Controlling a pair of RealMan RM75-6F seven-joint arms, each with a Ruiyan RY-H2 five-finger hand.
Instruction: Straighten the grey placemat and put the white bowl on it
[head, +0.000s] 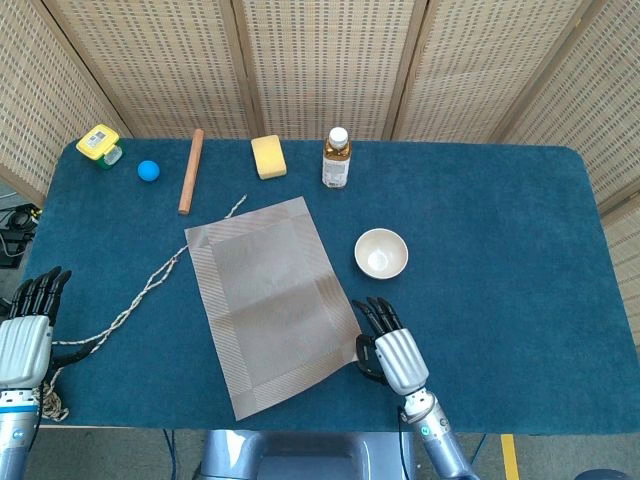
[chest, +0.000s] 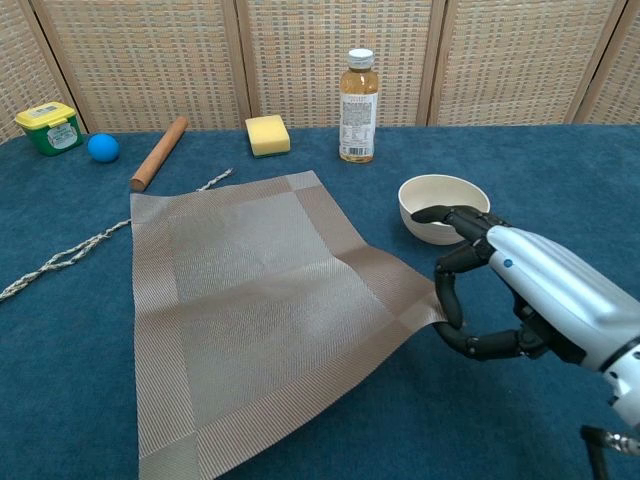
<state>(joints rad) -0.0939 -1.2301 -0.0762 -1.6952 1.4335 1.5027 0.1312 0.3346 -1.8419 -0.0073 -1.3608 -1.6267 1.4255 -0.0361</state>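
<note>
One grey placemat (head: 272, 300) lies skewed mid-table, its near right corner pinched by the right hand (head: 392, 355).

The mat looks thin, light and floppy, so it probably drags best from a corner, kept low to avoid folding; that corner already lifts slightly off the blue table (head: 500, 250). The white bowl (head: 381, 252), just beyond the hand, seems rigid, light and breakable, best cupped around its rim. A rope (head: 140, 295) runs off the mat's far left corner. The left hand (head: 25, 340) waits at the table's edge, fingers spread, empty.
</note>
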